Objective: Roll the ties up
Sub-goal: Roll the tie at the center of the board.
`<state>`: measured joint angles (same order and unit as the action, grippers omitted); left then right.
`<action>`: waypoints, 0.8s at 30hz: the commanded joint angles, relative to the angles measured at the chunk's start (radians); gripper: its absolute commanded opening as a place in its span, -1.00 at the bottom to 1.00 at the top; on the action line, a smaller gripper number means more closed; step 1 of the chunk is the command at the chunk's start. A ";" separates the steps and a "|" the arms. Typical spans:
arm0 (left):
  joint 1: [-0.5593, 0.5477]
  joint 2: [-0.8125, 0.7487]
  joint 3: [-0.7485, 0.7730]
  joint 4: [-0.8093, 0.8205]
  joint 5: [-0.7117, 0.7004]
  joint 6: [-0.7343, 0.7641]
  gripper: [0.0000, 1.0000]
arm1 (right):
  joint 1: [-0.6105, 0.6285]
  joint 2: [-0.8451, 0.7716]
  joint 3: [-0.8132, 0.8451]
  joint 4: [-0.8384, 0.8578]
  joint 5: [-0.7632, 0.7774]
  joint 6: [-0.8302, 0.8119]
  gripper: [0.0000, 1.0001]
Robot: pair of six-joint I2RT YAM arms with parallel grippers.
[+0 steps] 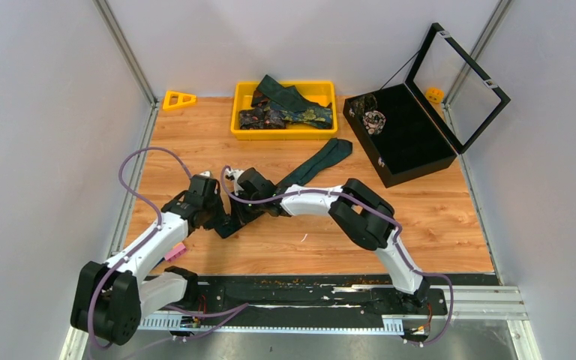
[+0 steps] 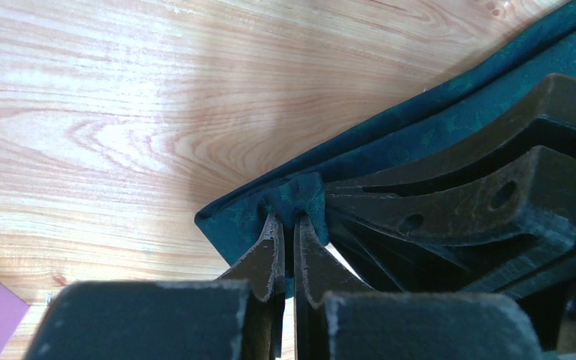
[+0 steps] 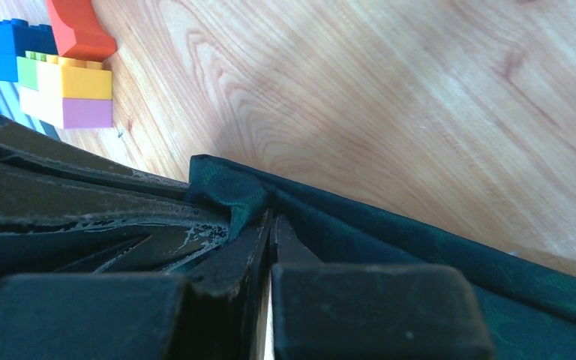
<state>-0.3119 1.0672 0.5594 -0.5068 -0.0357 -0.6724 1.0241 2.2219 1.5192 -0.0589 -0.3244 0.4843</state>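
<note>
Soft, limp, dark teal tie (image 1: 319, 161), probably prone to slipping and unrolling. Best pinched at the narrow end's edge. Clamped there by left gripper (image 2: 292, 225) and right gripper (image 3: 270, 221).

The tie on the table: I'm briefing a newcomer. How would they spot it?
On the wooden tabletop, look nearer than the yellow tray. A plain teal tie lies diagonally there, one end pinched by the left gripper and right gripper; the other ties lie heaped in that tray.

Perhaps four ties (image 1: 322, 161), one tray (image 1: 285, 134)
</note>
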 commanded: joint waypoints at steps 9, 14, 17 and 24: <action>-0.025 0.050 0.017 0.088 -0.045 -0.019 -0.89 | -0.021 -0.196 -0.075 -0.048 0.095 -0.074 -0.77; -0.035 0.045 0.031 0.087 -0.040 -0.012 -0.30 | -0.028 -0.242 -0.115 -0.042 0.114 -0.082 -0.76; -0.040 0.031 0.044 0.080 -0.039 -0.014 -0.13 | -0.029 -0.265 -0.135 -0.034 0.120 -0.086 -0.75; -0.046 0.004 0.076 0.048 -0.040 -0.019 0.06 | -0.035 -0.302 -0.164 -0.023 0.124 -0.090 -0.75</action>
<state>-0.3489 1.1019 0.5831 -0.4538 -0.0624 -0.6861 0.9970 1.9873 1.3655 -0.1146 -0.2176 0.4088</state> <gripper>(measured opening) 0.521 0.124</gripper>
